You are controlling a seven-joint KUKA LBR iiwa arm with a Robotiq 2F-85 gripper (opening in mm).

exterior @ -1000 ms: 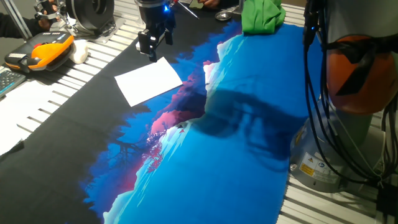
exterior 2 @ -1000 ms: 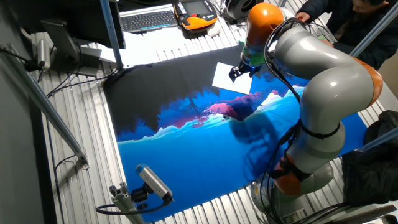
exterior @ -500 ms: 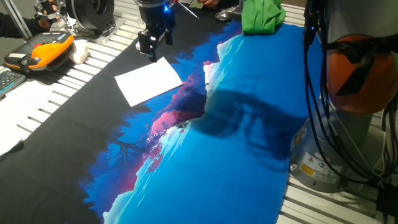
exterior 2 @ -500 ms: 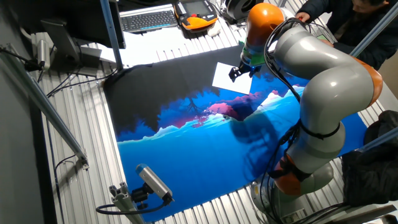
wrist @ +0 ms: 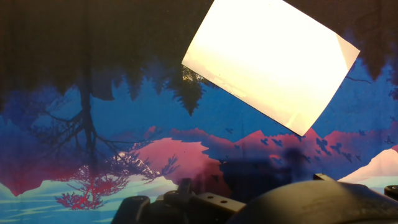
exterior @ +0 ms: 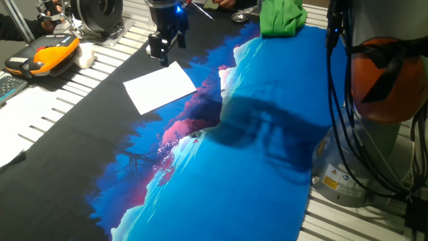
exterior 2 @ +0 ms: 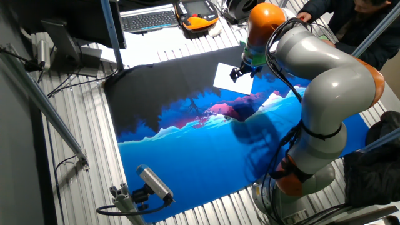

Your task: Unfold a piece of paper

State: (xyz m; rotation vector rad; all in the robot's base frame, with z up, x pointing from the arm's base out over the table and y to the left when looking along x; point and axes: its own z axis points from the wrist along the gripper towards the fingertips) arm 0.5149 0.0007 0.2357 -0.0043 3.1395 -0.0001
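End effector [exterior: 162,51] is held high above the piece of paper [exterior: 160,88], nothing gripped. Its fingers are spread. Paper's laid flat on the printed mat [exterior: 227,134] right below it.

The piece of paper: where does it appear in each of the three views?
One fixed view: piece of paper, upper left, on the black part of the mat.
Other fixed view: upper right, under the claw.
Hand view: top right.
Shared landmark: the pink mountains print.
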